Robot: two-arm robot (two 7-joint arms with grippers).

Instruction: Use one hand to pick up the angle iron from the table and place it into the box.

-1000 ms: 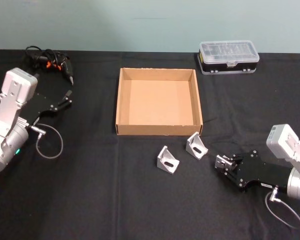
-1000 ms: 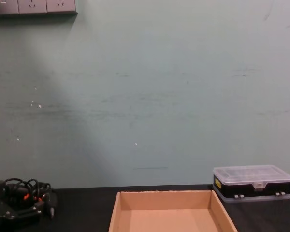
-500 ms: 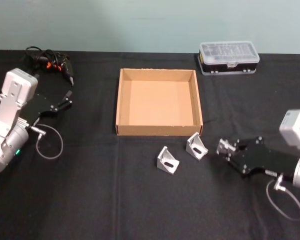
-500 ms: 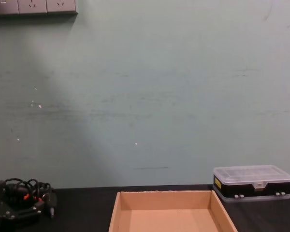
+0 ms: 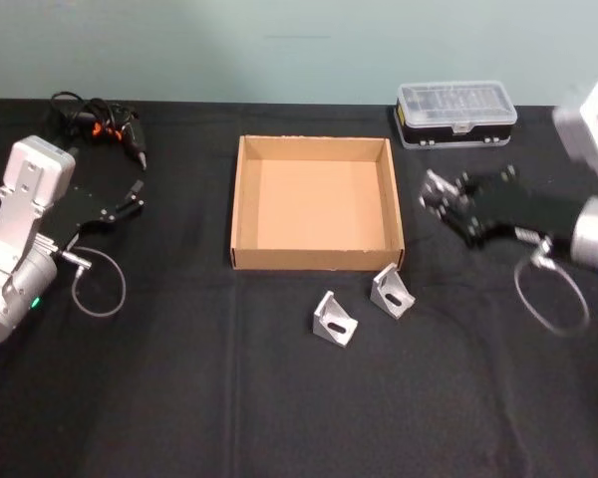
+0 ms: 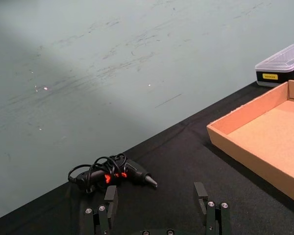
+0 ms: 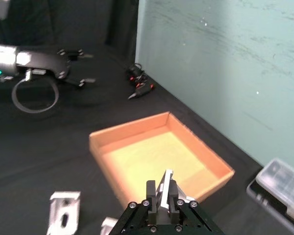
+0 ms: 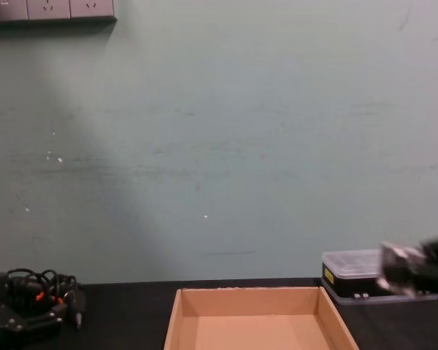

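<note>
My right gripper (image 5: pixel 441 195) hangs in the air just right of the tan cardboard box (image 5: pixel 243 204), shut on a silver angle iron (image 5: pixel 431 187). The right wrist view shows that angle iron (image 7: pixel 165 182) clamped between the black fingers, with the box (image 7: pixel 104 145) below and ahead. Two more angle irons (image 5: pixel 334 319) (image 5: pixel 392 291) lie on the black table (image 5: pixel 179 398) in front of the box. My left gripper (image 5: pixel 135 195) is parked at the far left, open (image 6: pixel 156 198) and holding nothing.
A clear-lidded plastic case (image 5: pixel 455 113) stands at the back right, behind my right gripper. A black corded tool (image 5: pixel 105 124) lies at the back left, close to my left gripper. The box interior holds nothing.
My right gripper, holding the angle iron, has risen from the front right of the table and moved back to beside the box's right wall. The left arm has not moved.
</note>
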